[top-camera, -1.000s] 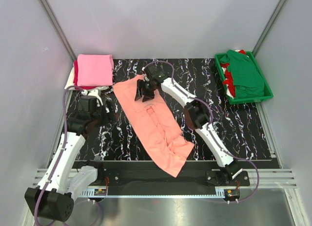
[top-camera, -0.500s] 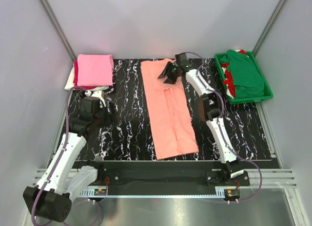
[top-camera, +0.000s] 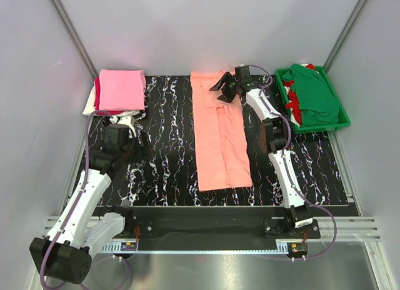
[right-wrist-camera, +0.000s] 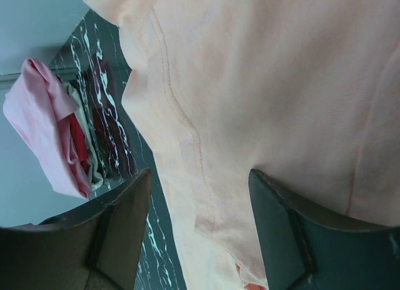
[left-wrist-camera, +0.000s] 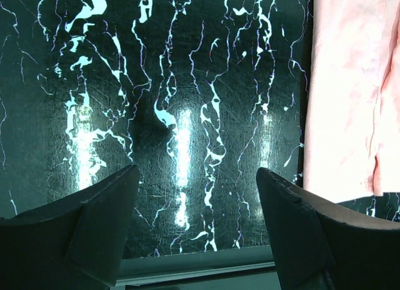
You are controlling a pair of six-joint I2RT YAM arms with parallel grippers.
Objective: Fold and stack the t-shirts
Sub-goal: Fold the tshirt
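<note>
- The salmon shirt lies flat as a long strip down the middle of the table
- The right gripper hovers over the shirt's far end, jaws spread and holding nothing
- The left gripper hangs over bare table left of the shirt, jaws parted
- A pink shirt tops the far-left stack
- A green tray at the far right holds a green shirt and a red shirt

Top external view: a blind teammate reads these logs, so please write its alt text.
A salmon t-shirt lies folded lengthwise in a strip mid-table, the right pincer open over its far end. Folded shirts stack far left; a green tray holding more shirts sits far right.
</note>
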